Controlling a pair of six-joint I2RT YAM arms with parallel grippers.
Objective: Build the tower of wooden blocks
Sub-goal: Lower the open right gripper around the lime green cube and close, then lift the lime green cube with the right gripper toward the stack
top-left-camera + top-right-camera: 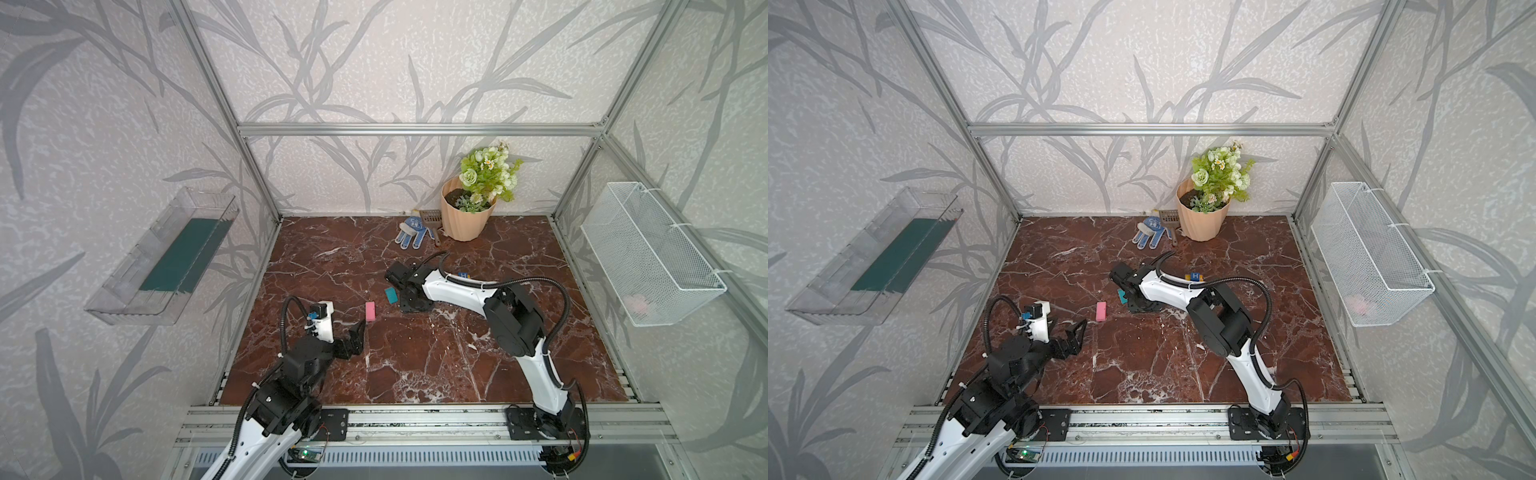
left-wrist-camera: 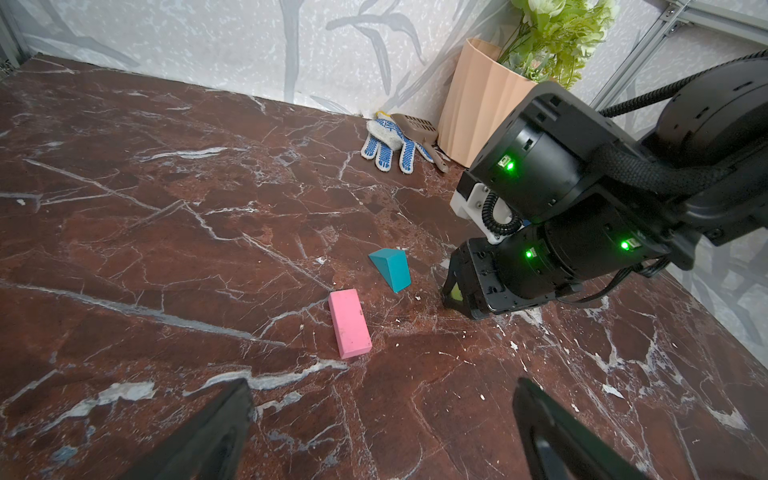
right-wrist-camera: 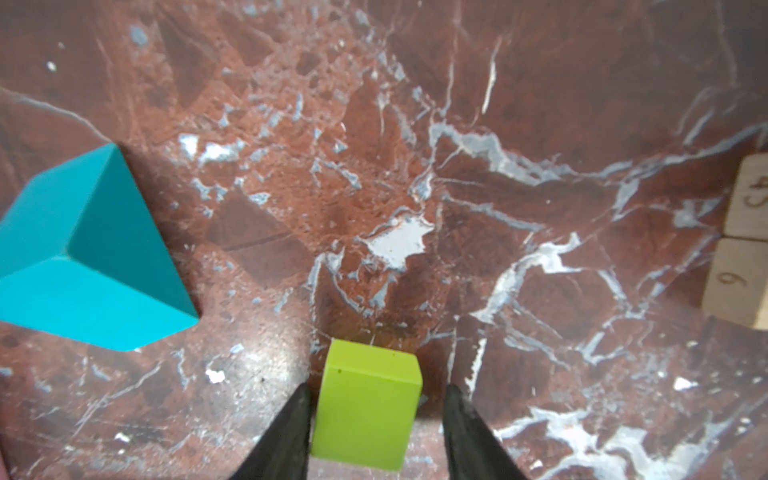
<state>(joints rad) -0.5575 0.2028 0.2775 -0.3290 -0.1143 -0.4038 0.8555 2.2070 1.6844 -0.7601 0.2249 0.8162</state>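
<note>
Counter: dark red-brown marble counter [image 1: 415,365] with white veins and pale crumbs.
Room: grey leaf-patterned walls [image 1: 353,62]; an aluminium frame bar [image 1: 419,129] crosses the back.
Left wall: clear plastic tray [image 1: 162,257] with a dark green liner.
Right wall: white wire basket [image 1: 648,253]; something pale pink lies inside, too blurred to name.
Back corner: peach ribbed flowerpot [image 1: 465,220] of green and white flowers; a blue-dotted white work glove [image 1: 409,235] and a brown plastic scoop [image 1: 428,218] lie just beside it.
In the way: my white-and-black right arm [image 1: 457,286] reaches over the middle of the counter. In both top views its wrist hides the block beneath.
Left jaws [image 2: 384,383]: wide open, empty, well above the counter, facing the pink block.
Right jaws [image 3: 378,390]: pointing down, partly open astride the green block; a sliver of counter shows beside one finger.
Lime green wooden block [image 3: 365,405]: small cuboid, on the counter.
Teal wooden wedge [image 3: 91,253]: on its side, near the green block, apart.
Pink flat rectangular block [image 1: 370,311]: between my arms, near the wedge, not touching.
Two tan wooden blocks [image 3: 735,282]: touching each other, numerals engraved.
Blue cube with white H [image 1: 464,275]: just behind my right arm.
</note>
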